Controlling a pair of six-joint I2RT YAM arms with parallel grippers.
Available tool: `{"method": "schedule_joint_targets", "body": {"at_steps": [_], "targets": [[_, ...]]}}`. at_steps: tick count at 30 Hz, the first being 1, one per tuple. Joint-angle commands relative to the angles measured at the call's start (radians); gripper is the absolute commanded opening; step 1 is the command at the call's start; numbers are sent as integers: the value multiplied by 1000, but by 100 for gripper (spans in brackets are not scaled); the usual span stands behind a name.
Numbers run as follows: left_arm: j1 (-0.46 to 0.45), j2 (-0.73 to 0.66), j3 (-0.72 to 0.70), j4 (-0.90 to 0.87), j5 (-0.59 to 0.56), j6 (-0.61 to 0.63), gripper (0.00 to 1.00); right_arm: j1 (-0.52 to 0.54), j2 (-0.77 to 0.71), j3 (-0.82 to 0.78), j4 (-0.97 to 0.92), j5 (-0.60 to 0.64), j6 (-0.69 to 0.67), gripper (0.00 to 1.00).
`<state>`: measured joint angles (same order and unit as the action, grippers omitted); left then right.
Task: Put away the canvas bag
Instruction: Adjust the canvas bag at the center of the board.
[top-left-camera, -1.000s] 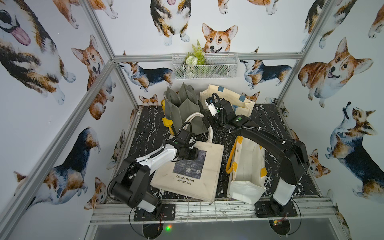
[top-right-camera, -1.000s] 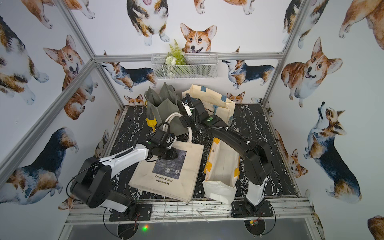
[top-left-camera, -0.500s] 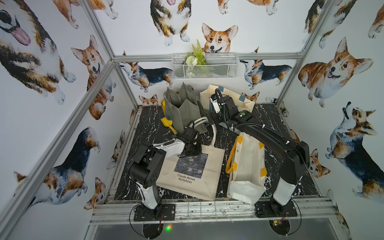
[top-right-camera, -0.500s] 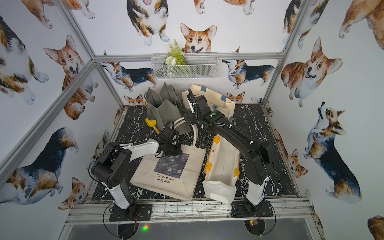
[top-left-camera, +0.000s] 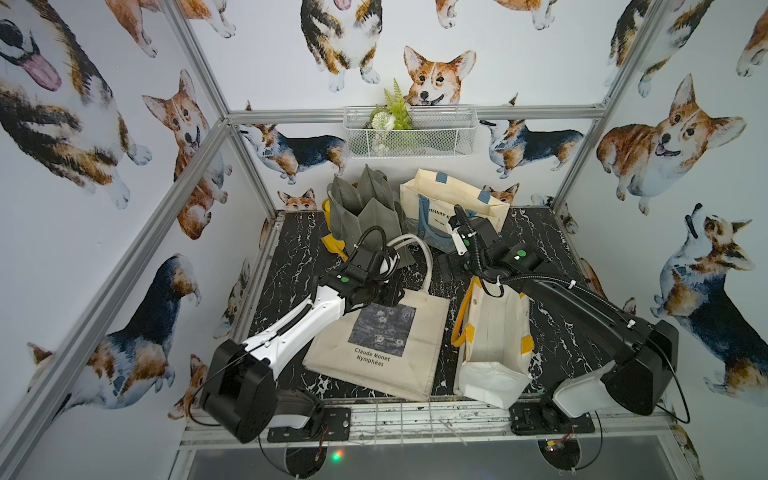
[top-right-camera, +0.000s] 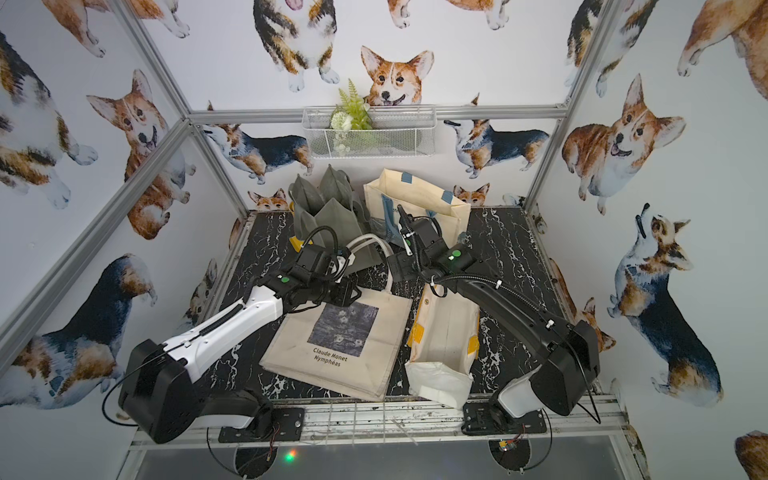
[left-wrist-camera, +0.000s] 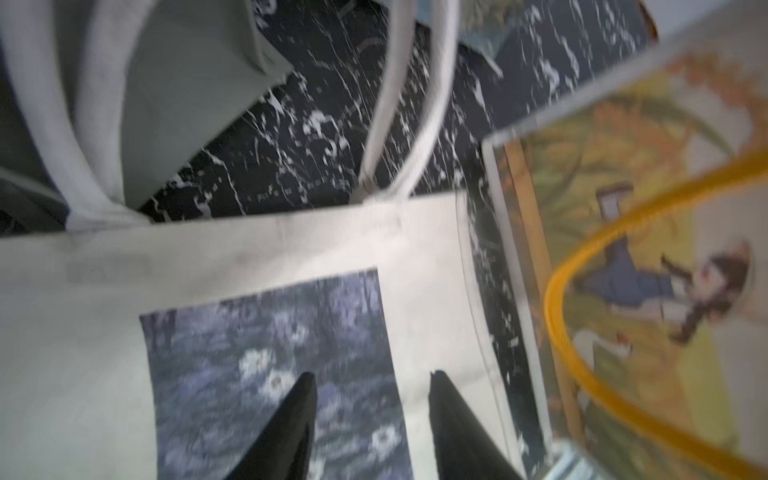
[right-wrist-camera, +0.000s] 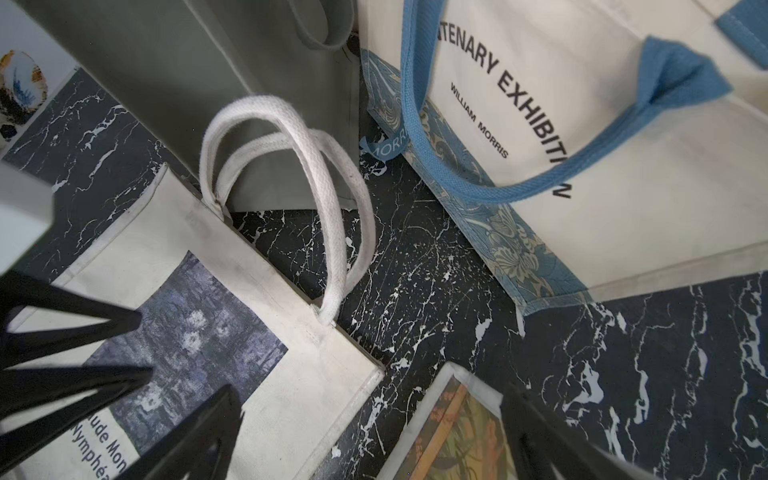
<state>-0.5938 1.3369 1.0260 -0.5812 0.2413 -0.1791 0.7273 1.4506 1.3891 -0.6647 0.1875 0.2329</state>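
Observation:
The canvas bag (top-left-camera: 399, 345) (top-right-camera: 345, 349), cream with a dark water-lily print and "Claude Monet Nymphéas", lies flat in the middle of the black marble table in both top views. Its white handles (right-wrist-camera: 332, 199) arch toward the back. My left gripper (left-wrist-camera: 371, 376) (top-left-camera: 386, 291) hovers over the print near the bag's top edge, open, with nothing between its fingers. My right gripper (right-wrist-camera: 370, 399) (top-left-camera: 446, 266) stands wide open above the gap between this bag's top corner and the yellow-handled bag, holding nothing.
A cream bag with yellow handles (top-left-camera: 494, 332) stands upright right of the canvas bag. A grey bag (top-left-camera: 365, 212) and a blue-handled cream bag (top-left-camera: 449, 199) stand at the back. A white wire basket (top-left-camera: 409, 133) with a plant hangs on the back wall.
My left gripper's jaws have opened from nearly shut and now stand apart over the print. The left arm's elbow swung in and back out. The right gripper stayed wide open.

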Motion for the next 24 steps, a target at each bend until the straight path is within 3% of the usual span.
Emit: {"method": "schedule_joint_targets", "body": {"at_steps": [1,6,11,17,21,24], "targets": [[-52,-39,-17,-252,12,141,53,-4,-13,3,-43,31,16,100],[-237,7,-22,-256,-27,87,57,-24,-22,14,-40,27,13,100],[-307,205,11,-219,-21,18,58,-28,-38,12,-52,41,12,100],[-313,376,35,-114,-61,-68,54,-38,-86,-19,-62,86,15,100],[-275,496,36,31,75,-212,41,-81,-129,-37,-67,98,55,100],[-262,597,101,19,79,-209,34,-116,-151,-31,-83,85,80,100]]}}
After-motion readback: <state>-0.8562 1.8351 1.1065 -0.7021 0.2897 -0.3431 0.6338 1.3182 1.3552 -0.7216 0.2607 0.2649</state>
